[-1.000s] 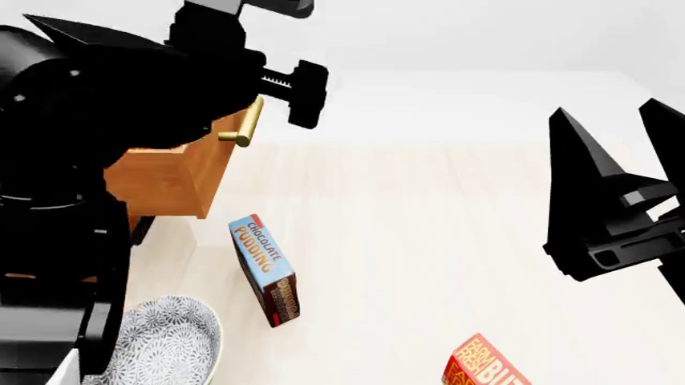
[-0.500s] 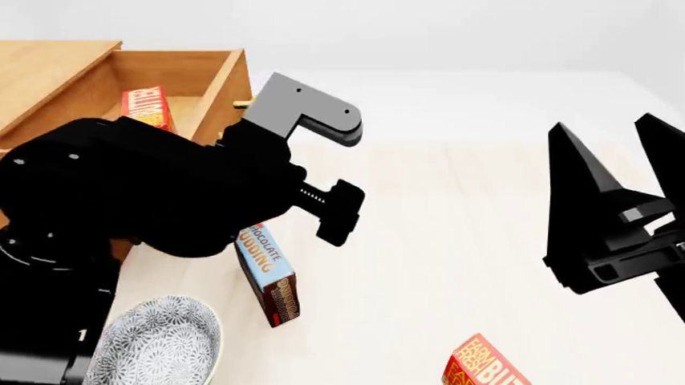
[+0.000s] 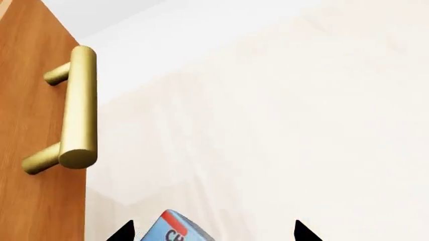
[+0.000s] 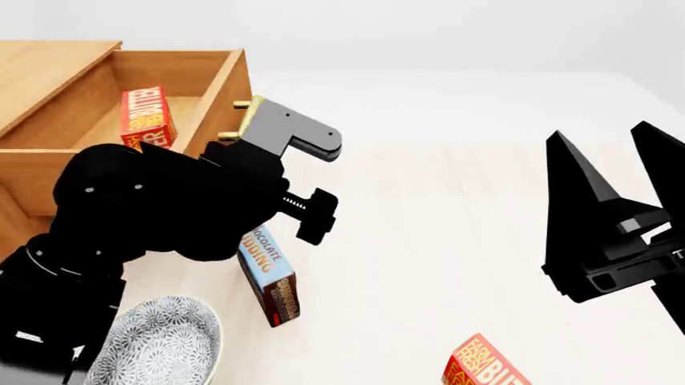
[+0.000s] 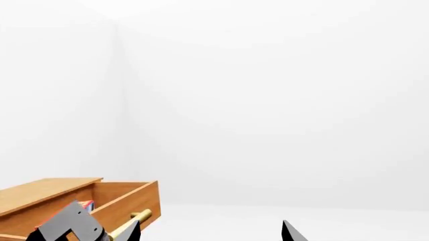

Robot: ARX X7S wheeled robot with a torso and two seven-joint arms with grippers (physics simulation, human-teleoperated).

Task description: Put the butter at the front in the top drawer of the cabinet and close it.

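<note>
Butter [image 4: 149, 117] lies inside open top drawer [image 4: 220, 96] of cabinet [image 4: 43, 72]. Left gripper [image 3: 211, 232] near brass handle [image 3: 77, 108], fingers spread, empty. Right gripper [image 4: 621, 220] well apart, apparently open, fingertips spread. Second carton [image 4: 484, 365] at front edge.

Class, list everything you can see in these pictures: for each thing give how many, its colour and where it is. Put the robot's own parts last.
cabinet: one, light brown wood, far left.
top drawer: one, brown, pulled open, brass handle.
butter: two, red-orange; one inside the top drawer, one on the floor, near right.
pudding box: one, blue, on the floor beside the bowl.
bowl: one, grey-patterned, near left.
floor: pale wood.
left hand: black, open, near the handle.
right hand: black, open, holding nothing.
</note>
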